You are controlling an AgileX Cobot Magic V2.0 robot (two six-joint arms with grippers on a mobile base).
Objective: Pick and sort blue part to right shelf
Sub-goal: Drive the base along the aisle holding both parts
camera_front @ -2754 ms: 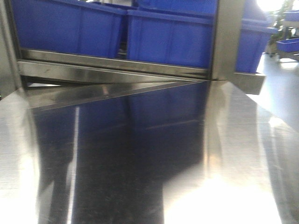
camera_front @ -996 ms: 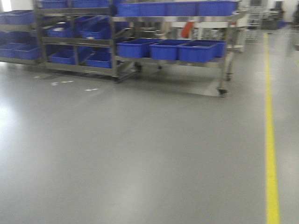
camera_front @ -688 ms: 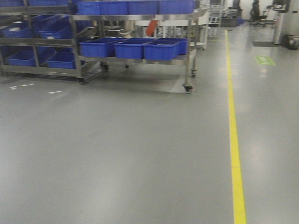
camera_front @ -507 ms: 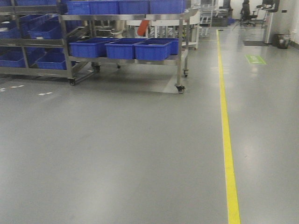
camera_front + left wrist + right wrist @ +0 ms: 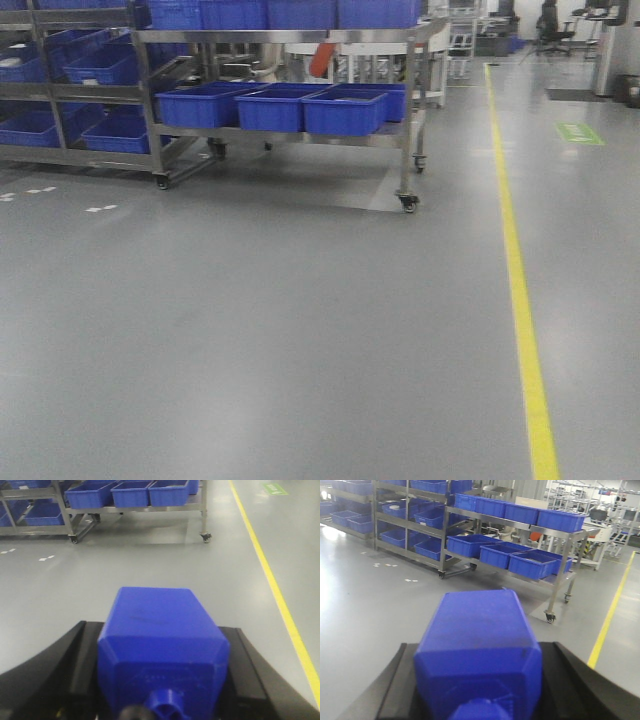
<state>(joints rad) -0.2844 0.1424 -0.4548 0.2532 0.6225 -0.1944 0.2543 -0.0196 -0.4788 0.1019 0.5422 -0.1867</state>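
The big grey floor [image 5: 250,350] fills most of the view, well below and ahead of both end effectors. Far ahead of the left end effector [image 5: 157,630], a bit to its left, stands a metal shelf on wheels [image 5: 408,120] w/ blue bins [image 5: 340,110] on it. A yellow line [image 5: 525,330] runs along the floor off to its right. More shelves sit further left. I can't tell which one is the "right shelf".

The left end effector is clamped on a blue part [image 5: 157,605], w/ black fingers [image 5: 75,655] pressed on both sides. The right end effector [image 5: 480,647] is clamped on another blue part [image 5: 477,625] the same way. Both parts are up in the air, well apart from any shelf.

I think this is the carry step, approx. halfway. What could go wrong: a bump or quick turn of the base could make a smooth part slip out & drop on the floor. The parts also hide much of each wrist view, so the drop-off could miss a bin or go to the wrong shelf.
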